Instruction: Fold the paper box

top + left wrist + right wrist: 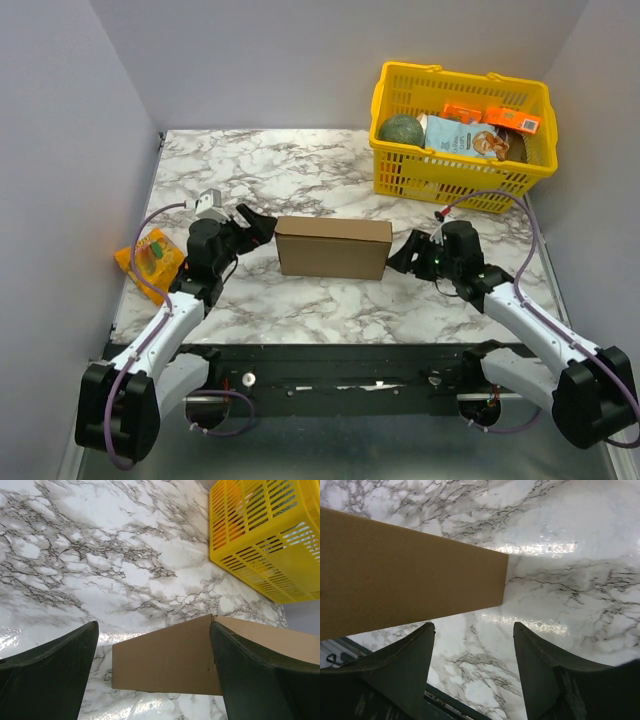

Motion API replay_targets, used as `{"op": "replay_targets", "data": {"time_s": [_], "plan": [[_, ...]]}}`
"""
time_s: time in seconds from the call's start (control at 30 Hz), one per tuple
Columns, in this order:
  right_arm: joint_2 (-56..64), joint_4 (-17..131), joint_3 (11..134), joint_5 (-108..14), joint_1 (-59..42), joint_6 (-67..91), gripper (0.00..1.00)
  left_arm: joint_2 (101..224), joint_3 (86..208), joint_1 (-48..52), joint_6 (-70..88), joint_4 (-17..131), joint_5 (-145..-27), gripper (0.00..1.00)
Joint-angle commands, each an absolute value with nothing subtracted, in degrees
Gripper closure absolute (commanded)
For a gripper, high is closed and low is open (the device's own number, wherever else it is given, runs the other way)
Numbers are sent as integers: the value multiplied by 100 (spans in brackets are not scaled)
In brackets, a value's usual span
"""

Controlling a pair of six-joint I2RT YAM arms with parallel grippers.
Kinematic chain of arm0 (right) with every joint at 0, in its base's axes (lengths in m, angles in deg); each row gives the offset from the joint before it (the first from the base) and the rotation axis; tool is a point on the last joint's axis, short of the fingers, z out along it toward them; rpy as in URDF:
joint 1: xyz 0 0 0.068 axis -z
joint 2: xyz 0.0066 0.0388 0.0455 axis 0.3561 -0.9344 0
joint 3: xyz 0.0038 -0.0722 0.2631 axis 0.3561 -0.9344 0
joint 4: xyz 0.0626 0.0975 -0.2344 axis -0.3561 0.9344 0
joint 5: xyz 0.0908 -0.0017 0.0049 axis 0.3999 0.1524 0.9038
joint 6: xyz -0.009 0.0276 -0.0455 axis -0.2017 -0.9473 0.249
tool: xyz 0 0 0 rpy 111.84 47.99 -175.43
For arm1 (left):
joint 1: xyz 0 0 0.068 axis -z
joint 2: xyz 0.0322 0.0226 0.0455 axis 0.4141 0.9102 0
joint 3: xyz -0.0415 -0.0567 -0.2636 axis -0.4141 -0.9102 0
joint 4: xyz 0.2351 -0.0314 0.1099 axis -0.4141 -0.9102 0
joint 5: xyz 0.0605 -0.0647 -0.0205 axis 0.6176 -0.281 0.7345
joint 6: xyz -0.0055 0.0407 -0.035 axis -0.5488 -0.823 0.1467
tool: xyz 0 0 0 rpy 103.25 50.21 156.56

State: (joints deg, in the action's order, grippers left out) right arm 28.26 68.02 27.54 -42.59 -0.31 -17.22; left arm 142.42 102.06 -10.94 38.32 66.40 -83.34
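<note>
1. Position of the work item. The paper box (333, 247), a closed, shallow rectangular box of plain brown corrugated cardboard, stands upright on a long narrow side at the middle of the bench (300, 180), a white surface with grey marble veining. Its long sides run left to right.

2. Left hand (262, 225). The black two-finger hand sits just beside the far left corner of the paper box. Its jaws are spread and hold nothing. Whether a finger touches the cardboard cannot be told.

3. Right hand (400, 255). This hand sits just beside the right end of the paper box. Its jaws are also spread and hold nothing.

4. Top external view only. A yellow plastic basket (450, 175) with slotted walls stands at the far right corner of the bench, well apart from the paper box, and holds several packets and a round green item. An orange snack packet (150, 258) lies at the left edge of the bench, beside the left arm.

5. Left wrist view only. One corner of the paper box (165, 662) appears in the gap between the fingers, and the right finger overlaps the box face.

6. Right wrist view only. The gap between the fingers shows bare bench (560, 580). The end of the paper box (410, 575) lies ahead of the fingertips, offset to the left.
</note>
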Motion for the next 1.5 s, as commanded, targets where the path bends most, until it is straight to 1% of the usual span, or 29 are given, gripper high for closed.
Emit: {"op": "replay_targets", "data": {"time_s": [0.0,0.13,0.23,0.4,0.57,0.67,0.7,0.83,1.03,1.13,1.17,1.23,1.27,1.3,1.33,1.4,1.47], "plan": [[2604,6280,2738,-3633,-146,-1895,28,14175,9741,-1049,3706,5859,-8270,1],[2455,5894,2746,-3641,-252,-2089,28,13972,9636,-1005,3785,5771,-8393,1],[2341,5866,2887,-3790,-260,-2037,28,13752,9443,-952,3925,5701,-8472,2],[2008,5884,3317,-4123,-252,-1774,28,13060,9117,-900,4197,5490,-8534,2],[1655,5989,3783,-4493,-252,-1563,28,12645,8914,-873,4417,5340,-8806,2],[1532,6305,4073,-4739,-252,-1369,25,12416,8984,-873,4365,5086,-8754,2],[1540,6402,4117,-4861,-252,-1343,22,12277,9028,-882,4295,4911,-8684,1],[1952,6780,3978,-5283,-252,-1123,17,12065,9432,-899,3970,4383,-8394,1],[3156,7544,3652,-5522,-269,-649,17,11775,9802,-961,3733,3961,-7999,1],[3597,7905,3958,-5644,-646,-193,18,11432,9863,-970,3636,3820,-7796,1],[3615,8106,4142,-5732,-1082,-69,18,11344,9881,-978,3557,3802,-7543,1],[3422,8370,4810,-6188,-1655,177,18,11072,9890,-979,3513,3776,-7418,1],[3282,8432,5021,-6320,-2197,239,18,10993,9864,-979,3495,3802,-7366,1],[3159,8459,5223,-6513,-2446,274,19,10870,9846,-979,3495,3837,-7365,1],[2827,8477,5660,-6550,-2666,344,19,10825,9829,-979,3504,3846,-7365,1],[2474,8521,6093,-6576,-3159,406,20,10712,9706,-979,3565,3881,-7391,1],[1859,8591,6691,-6725,-3615,520,20,10597,9478,-979,3591,3907,-7357,1]]}}
